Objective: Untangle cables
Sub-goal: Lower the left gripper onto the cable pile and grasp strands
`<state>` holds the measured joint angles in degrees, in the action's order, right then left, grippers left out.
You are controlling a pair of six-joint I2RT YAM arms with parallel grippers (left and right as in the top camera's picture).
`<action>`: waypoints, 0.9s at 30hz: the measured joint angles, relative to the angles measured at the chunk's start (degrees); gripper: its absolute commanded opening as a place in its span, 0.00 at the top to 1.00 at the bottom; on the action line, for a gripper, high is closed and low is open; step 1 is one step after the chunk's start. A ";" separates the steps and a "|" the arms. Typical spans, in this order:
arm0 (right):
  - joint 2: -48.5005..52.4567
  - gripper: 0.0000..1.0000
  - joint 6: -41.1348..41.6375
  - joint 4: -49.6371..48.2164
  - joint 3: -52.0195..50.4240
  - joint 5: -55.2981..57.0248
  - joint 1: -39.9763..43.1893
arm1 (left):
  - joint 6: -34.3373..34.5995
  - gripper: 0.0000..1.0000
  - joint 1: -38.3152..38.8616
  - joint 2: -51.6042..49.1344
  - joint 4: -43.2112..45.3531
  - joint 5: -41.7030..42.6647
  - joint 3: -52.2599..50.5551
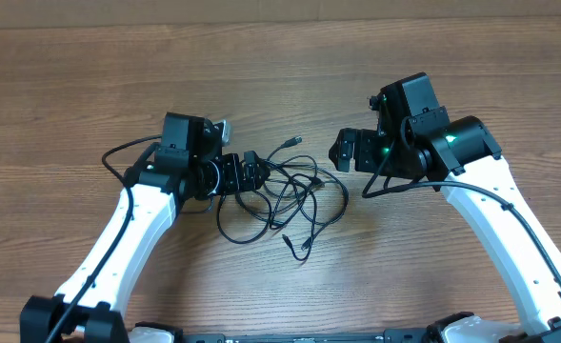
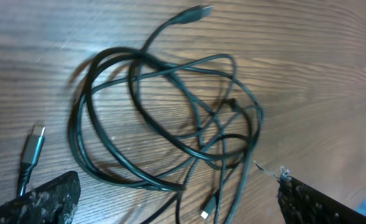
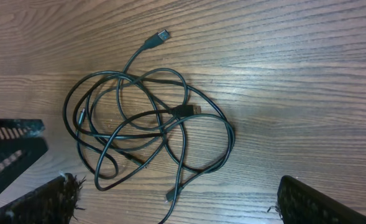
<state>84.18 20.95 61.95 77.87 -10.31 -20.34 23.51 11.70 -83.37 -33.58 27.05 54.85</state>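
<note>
The cables (image 1: 282, 191) lie as one loose tangle of thin black loops on the wooden table, between the two arms. One plug end (image 1: 297, 141) points to the far side, another (image 1: 306, 250) to the near side. My left gripper (image 1: 251, 174) is open at the tangle's left edge; in the left wrist view the cables (image 2: 76, 124) run between its wide-apart fingers (image 2: 46, 196), nothing pinched. My right gripper (image 1: 347, 151) is open just right of the tangle. In the right wrist view the cables (image 3: 186, 111) lie ahead, one end reaching between the fingers (image 3: 304, 202).
The wooden table (image 1: 280, 57) stretches bare around the tangle. The left arm's gripper body (image 3: 9, 149) shows at the left edge of the right wrist view, close to the cables. Thicker black arm cables hang by each wrist.
</note>
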 measured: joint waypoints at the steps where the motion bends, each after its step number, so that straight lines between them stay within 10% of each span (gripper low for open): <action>1: 0.00 0.00 0.00 -0.02 0.00 0.02 0.00 | 0.63 0.00 0.00 -0.52 -0.13 -0.28 0.00; 27: 0.00 0.00 0.02 -0.46 0.00 0.00 0.02 | 6.19 0.41 0.00 -6.82 -1.97 -3.56 0.00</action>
<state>84.18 20.97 61.49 77.87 -10.31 -20.32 29.69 11.70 -90.19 -35.55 23.49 54.85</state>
